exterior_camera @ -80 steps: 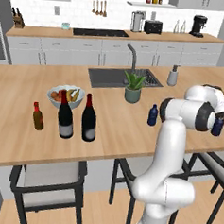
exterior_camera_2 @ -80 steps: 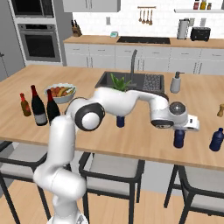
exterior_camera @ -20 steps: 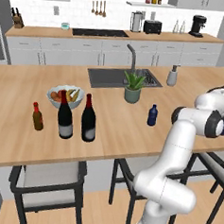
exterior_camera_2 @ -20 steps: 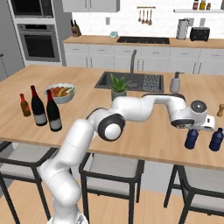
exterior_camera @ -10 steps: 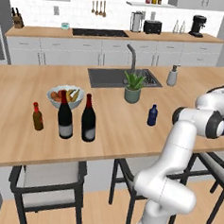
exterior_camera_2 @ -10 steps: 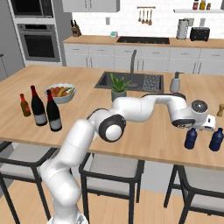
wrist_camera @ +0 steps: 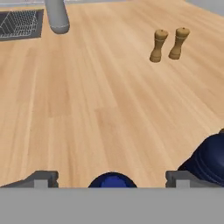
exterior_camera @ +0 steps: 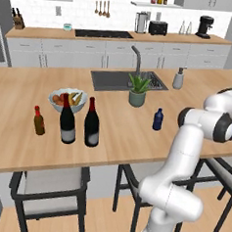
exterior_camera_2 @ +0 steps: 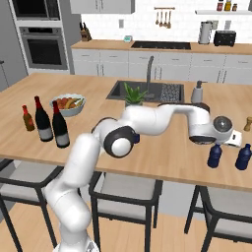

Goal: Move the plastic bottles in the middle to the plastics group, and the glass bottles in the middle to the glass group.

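Jaws: jaws [wrist_camera: 112, 178] stand wide apart, holding nothing; both tips show at the bottom of the hand view with clear gaps beside the cap between them.
Bottle between the jaws: dark blue plastic bottle [exterior_camera_2: 214, 155], upright on the counter [exterior_camera_2: 162, 157], cap centred between the tips but touched by neither.
Plastics group: second blue bottle [exterior_camera_2: 243, 157] stands just outside one tip, near the first one; the two read as placed together.
Remaining plastic bottle: third blue bottle [exterior_camera: 158, 119] stands well away from the jaws, mid-counter near the potted plant [exterior_camera: 138, 89].
Glass bottle already in the glass group: wine bottle with dim label [exterior_camera: 92, 123], far from the jaws, beside the pale-label wine bottle [exterior_camera: 67, 120] and the brown bottle [exterior_camera: 39, 121].
Beyond the jaws: two wooden mills [wrist_camera: 168, 44] and the grey soap dispenser [wrist_camera: 57, 16].
Handling, plastic: likely light, easily tipped, smooth; best pinched around the body below the neck.
Handling, glass: likely heavy, slick, breakable; grip the body low, keep it upright.
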